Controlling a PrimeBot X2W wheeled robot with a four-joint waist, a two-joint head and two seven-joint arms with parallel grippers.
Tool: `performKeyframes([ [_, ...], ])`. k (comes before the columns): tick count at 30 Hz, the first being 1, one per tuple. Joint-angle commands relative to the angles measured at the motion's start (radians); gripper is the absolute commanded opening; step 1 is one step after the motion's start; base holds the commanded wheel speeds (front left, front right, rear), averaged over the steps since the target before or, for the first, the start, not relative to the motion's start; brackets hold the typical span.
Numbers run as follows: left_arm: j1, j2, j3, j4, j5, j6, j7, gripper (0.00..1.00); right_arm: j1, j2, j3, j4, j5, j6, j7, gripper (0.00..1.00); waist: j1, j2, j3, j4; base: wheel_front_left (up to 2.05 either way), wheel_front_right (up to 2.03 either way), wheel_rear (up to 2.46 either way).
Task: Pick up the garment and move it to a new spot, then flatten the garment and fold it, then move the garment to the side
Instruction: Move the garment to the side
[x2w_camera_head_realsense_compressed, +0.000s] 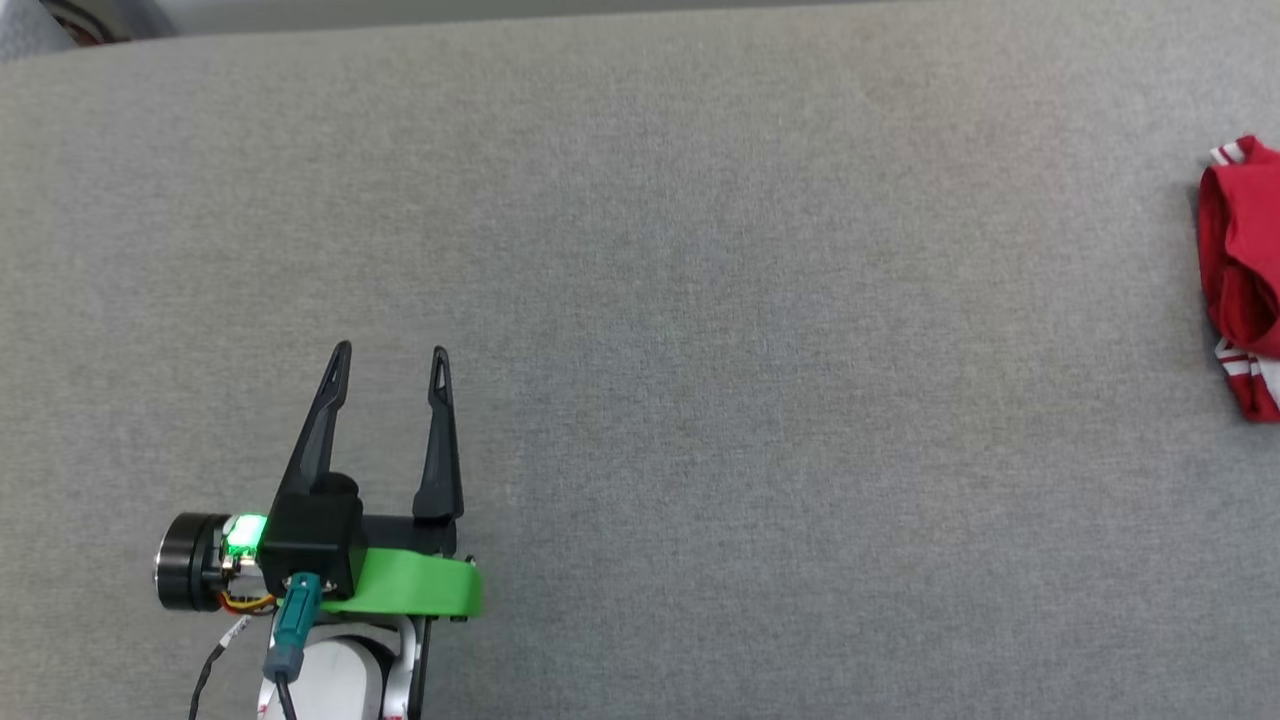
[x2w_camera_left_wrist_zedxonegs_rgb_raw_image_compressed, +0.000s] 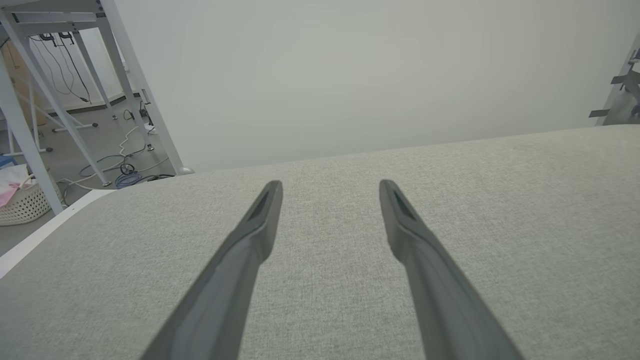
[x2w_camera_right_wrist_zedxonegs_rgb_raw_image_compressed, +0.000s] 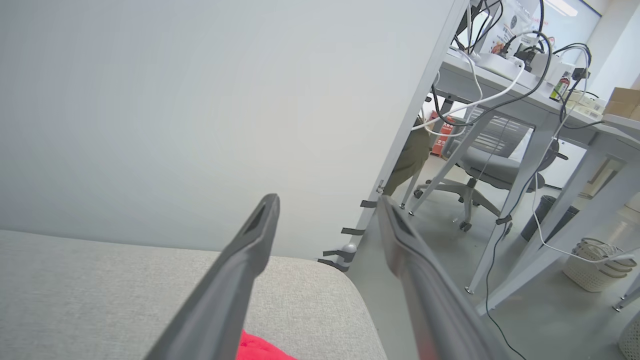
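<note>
The garment (x2w_camera_head_realsense_compressed: 1244, 275), red with white striped trim, lies bunched and folded at the far right edge of the grey table (x2w_camera_head_realsense_compressed: 640, 300) in the head view. A red corner of the garment (x2w_camera_right_wrist_zedxonegs_rgb_raw_image_compressed: 260, 349) peeks in at the bottom of the right wrist view, below my right gripper (x2w_camera_right_wrist_zedxonegs_rgb_raw_image_compressed: 327, 205), which stands open with nothing between its fingers. My left gripper (x2w_camera_head_realsense_compressed: 390, 355) hovers open over bare cloth at the lower left, far from the garment. In the left wrist view the left gripper (x2w_camera_left_wrist_zedxonegs_rgb_raw_image_compressed: 330, 192) points across the table (x2w_camera_left_wrist_zedxonegs_rgb_raw_image_compressed: 500, 200) toward a pale wall.
The table's rounded far corner (x2w_camera_right_wrist_zedxonegs_rgb_raw_image_compressed: 345, 285) drops off to the floor. Beyond it stand a desk (x2w_camera_right_wrist_zedxonegs_rgb_raw_image_compressed: 525, 100) with cables, an office chair (x2w_camera_right_wrist_zedxonegs_rgb_raw_image_compressed: 480, 165) and a white basket (x2w_camera_right_wrist_zedxonegs_rgb_raw_image_compressed: 595, 265). A metal frame (x2w_camera_left_wrist_zedxonegs_rgb_raw_image_compressed: 125, 85) and another basket (x2w_camera_left_wrist_zedxonegs_rgb_raw_image_compressed: 25, 200) stand off the table's left side.
</note>
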Motion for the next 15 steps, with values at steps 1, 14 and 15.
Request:
performKeyframes([
  [1,0.012,-0.003,0.008,0.004,-0.006,0.003,-0.006,1.00,0.035,0.046,-0.022,-0.054,-0.025,-0.001,-0.008,1.00,0.0001,0.0000,-0.069,0.028,0.00,0.00,0.00],
  [14,0.066,-0.019,0.036,0.034,-0.018,-0.018,-0.006,1.00,0.360,0.425,-0.103,-0.518,-0.120,-0.001,-0.010,1.00,0.0001,0.0000,-0.181,0.090,0.00,0.00,0.00],
  [15,0.069,-0.022,0.037,0.037,-0.019,-0.019,-0.006,1.00,0.382,0.440,-0.090,-0.522,-0.124,-0.001,-0.010,1.00,0.0001,0.0000,-0.186,0.095,0.00,0.00,0.00],
])
